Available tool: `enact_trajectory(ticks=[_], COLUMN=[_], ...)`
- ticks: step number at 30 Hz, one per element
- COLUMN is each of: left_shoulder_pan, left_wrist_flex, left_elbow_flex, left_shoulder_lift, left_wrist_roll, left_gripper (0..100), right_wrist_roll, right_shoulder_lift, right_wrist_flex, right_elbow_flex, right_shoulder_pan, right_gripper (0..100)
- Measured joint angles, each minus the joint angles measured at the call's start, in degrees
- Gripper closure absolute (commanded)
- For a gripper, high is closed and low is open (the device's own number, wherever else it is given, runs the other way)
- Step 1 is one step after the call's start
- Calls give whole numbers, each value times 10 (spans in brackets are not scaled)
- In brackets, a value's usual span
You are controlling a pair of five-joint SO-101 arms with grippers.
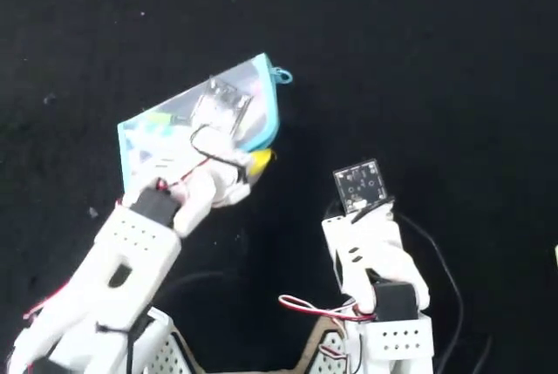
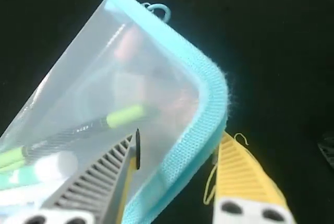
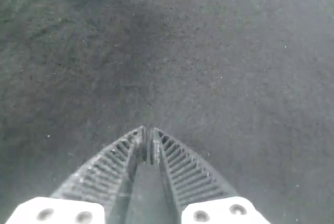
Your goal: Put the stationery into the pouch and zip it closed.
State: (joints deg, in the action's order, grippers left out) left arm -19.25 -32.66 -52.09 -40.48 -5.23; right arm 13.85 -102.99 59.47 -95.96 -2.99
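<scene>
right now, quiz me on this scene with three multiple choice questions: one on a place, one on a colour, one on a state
1. Where is the pouch?
A. at the far right of the table
B. its edge sits between the fingers of the left gripper
C. stacked on a box

2. What colour is the pouch's trim?
A. light blue
B. red
C. black

3. What state is the right gripper in?
A. wide open
B. shut on a pen
C. shut, holding nothing

Answers:
1. B: the left wrist view shows the grey finger over the pouch and the yellow finger just outside its edge.
2. A: the woven border around the clear pouch is light blue.
3. C: the right wrist view shows the fingertips meeting over the bare black table.
</scene>
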Motion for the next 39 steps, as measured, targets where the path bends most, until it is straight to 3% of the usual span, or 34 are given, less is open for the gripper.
enact_trajectory(ticks=[7, 20, 23, 27, 31, 39], left_shoulder_pan=[11, 25, 55, 110, 149, 212], left_wrist_flex=[0, -83, -83, -83, -83, -83], left_elbow_flex=[28, 53, 14, -46, -101, -172], left_shoulder_lift=[16, -135, -147, -147, -147, -147], left_wrist_roll=[0, -25, -50, -54, -54, -54], left_gripper=[762, 766, 801, 978, 925, 972], right_wrist_roll=[0, 0, 0, 0, 0, 0], right_shoulder_lift=[0, 0, 0, 0, 0, 0], right_wrist_flex=[0, 0, 0, 0, 0, -18], right_elbow_flex=[0, 0, 0, 0, 0, 0], right_shoulder_pan=[0, 0, 0, 0, 0, 0], right_gripper=[987, 987, 987, 987, 987, 987])
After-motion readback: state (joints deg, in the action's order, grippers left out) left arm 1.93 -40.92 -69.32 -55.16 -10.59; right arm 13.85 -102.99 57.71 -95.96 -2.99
